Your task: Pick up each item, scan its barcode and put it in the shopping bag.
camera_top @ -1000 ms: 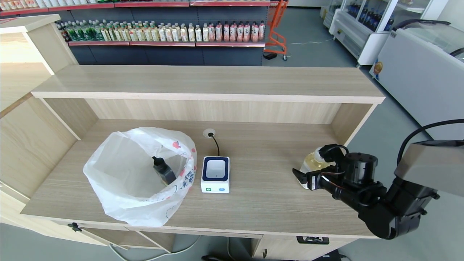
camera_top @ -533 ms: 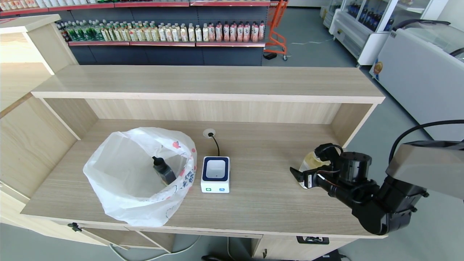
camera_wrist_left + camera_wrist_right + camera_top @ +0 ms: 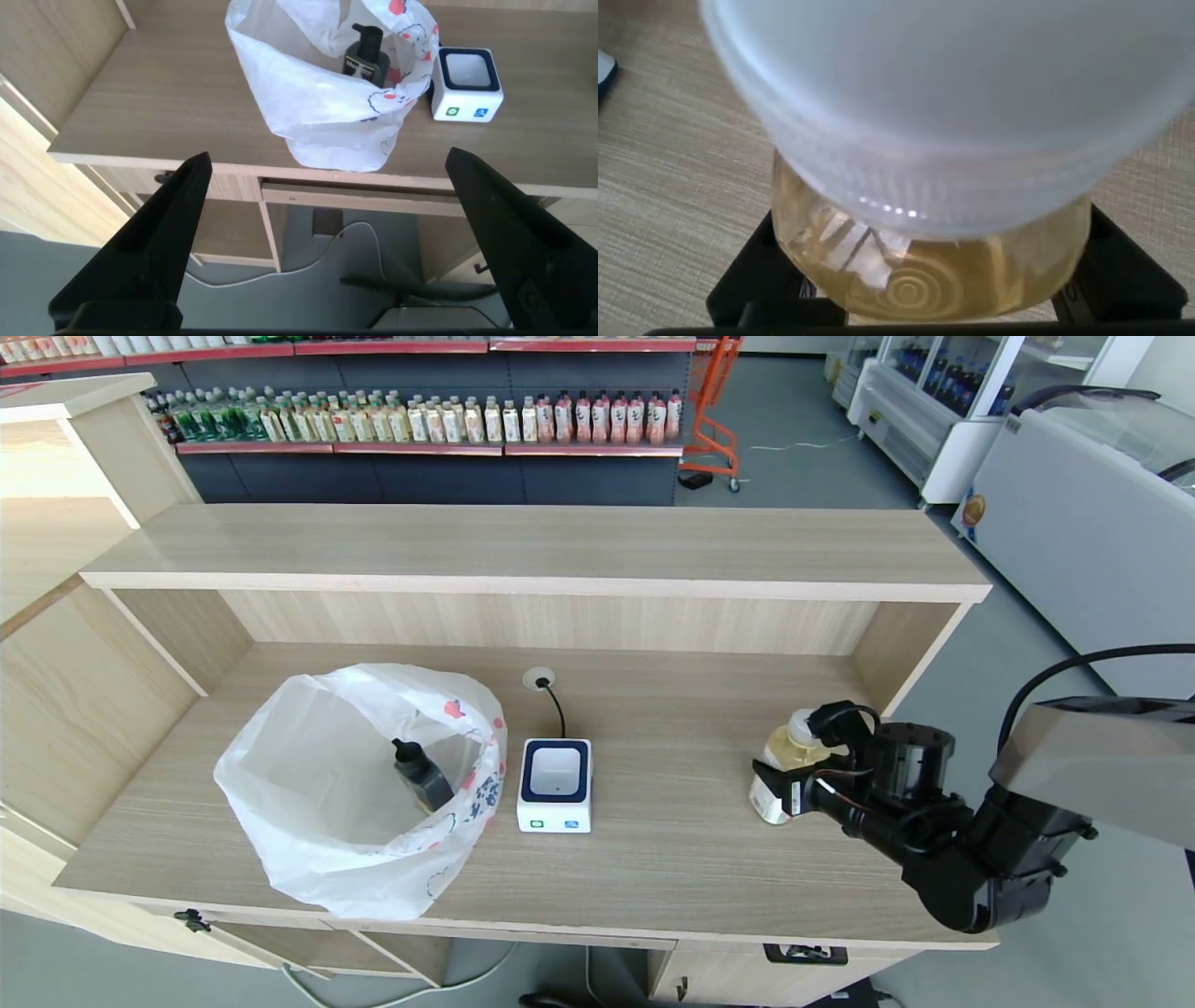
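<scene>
A clear bottle of yellow liquid (image 3: 775,775) with a white cap stands on the right of the wooden counter (image 3: 672,859). My right gripper (image 3: 792,791) is shut on it from the right side. In the right wrist view the bottle (image 3: 924,252) sits tight between both fingers. A white shopping bag (image 3: 355,793) stands open on the left with a dark pump bottle (image 3: 422,777) inside. The white barcode scanner (image 3: 555,784) sits between bag and bottle. My left gripper (image 3: 329,159) hangs open, above and in front of the counter's front edge, facing the bag (image 3: 308,103) and the scanner (image 3: 465,84).
A raised shelf (image 3: 532,546) and side walls close off the counter's back and ends. The scanner's cable (image 3: 556,707) runs to a hole in the counter behind it. Bare counter lies between the scanner and the yellow bottle.
My right arm edged left and its fingers closed on the yellow bottle. The bottle now stands a little further left and shows more of its cap.
</scene>
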### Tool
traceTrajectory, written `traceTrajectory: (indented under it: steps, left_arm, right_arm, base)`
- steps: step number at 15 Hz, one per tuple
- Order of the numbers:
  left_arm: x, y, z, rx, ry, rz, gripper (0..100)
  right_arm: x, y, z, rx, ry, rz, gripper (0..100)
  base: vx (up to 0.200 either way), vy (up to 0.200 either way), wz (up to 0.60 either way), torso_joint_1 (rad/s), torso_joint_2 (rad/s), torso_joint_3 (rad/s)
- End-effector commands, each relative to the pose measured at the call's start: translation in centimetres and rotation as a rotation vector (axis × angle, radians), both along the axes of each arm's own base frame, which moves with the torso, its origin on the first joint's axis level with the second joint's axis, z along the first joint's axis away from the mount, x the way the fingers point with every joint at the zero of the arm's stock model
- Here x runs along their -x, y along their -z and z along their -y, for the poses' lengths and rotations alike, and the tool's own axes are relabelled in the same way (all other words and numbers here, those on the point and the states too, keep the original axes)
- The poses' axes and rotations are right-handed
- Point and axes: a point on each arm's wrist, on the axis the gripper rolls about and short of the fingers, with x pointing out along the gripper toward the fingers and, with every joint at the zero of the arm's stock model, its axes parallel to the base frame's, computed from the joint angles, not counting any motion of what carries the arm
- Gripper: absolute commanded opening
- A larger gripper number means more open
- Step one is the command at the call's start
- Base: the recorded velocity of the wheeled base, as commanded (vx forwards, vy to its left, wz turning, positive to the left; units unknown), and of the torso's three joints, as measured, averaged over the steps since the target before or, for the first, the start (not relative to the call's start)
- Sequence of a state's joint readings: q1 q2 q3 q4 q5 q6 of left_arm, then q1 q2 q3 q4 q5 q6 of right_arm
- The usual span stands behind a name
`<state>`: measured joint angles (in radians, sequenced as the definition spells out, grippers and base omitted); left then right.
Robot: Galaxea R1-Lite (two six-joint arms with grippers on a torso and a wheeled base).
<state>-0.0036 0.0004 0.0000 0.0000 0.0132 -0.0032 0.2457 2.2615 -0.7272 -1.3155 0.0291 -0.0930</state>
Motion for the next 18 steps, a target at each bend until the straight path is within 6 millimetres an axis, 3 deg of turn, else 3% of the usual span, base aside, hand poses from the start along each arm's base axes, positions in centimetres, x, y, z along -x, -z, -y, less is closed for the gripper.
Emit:
traceTrajectory:
  steps: [1,5,7,10,11,13,15,18]
  left_arm:
    - [0.0,0.0,0.0,0.000,-0.001,0.000,100]
    - [0.0,0.0,0.0,0.000,-0.001,0.000,100]
    - [0.0,0.0,0.0,0.001,-0.001,0.000,100]
    - [0.0,0.0,0.0,0.000,-0.001,0.000,100]
    - [0.0,0.0,0.0,0.000,-0.001,0.000,100]
    - [0.0,0.0,0.0,0.000,-0.001,0.000,100]
    - [0.0,0.0,0.0,0.001,-0.001,0.000,100]
    - [0.0,0.0,0.0,0.000,-0.001,0.000,100]
  right_arm:
    - [0.1,0.0,0.0,0.007,0.000,0.001,0]
    - [0.3,0.2,0.2,0.021,0.002,-0.006,0]
    - [1.3,-0.4,0.5,-0.002,0.004,-0.011,0]
    - [4.9,-5.2,1.2,-0.238,-0.039,-0.015,0]
    - [7.7,-8.5,1.5,-0.348,-0.135,-0.047,0]
    - [11.7,-12.2,2.0,-0.455,-0.351,-0.089,0]
    - [14.6,-13.8,1.9,-0.508,-0.524,-0.106,0]
    - [16.6,-14.2,-0.2,-0.538,-0.640,-0.141,0]
  base:
    - [0.000,0.000,0.00,0.000,0.00,0.000]
    - [0.000,0.000,0.00,0.000,0.00,0.000]
    - [0.000,0.000,0.00,0.000,0.00,0.000]
    - [0.000,0.000,0.00,0.000,0.00,0.000]
    - [0.000,0.000,0.00,0.000,0.00,0.000]
    - [0.000,0.000,0.00,0.000,0.00,0.000]
    - [0.000,0.000,0.00,0.000,0.00,0.000]
    - [0.000,0.000,0.00,0.000,0.00,0.000]
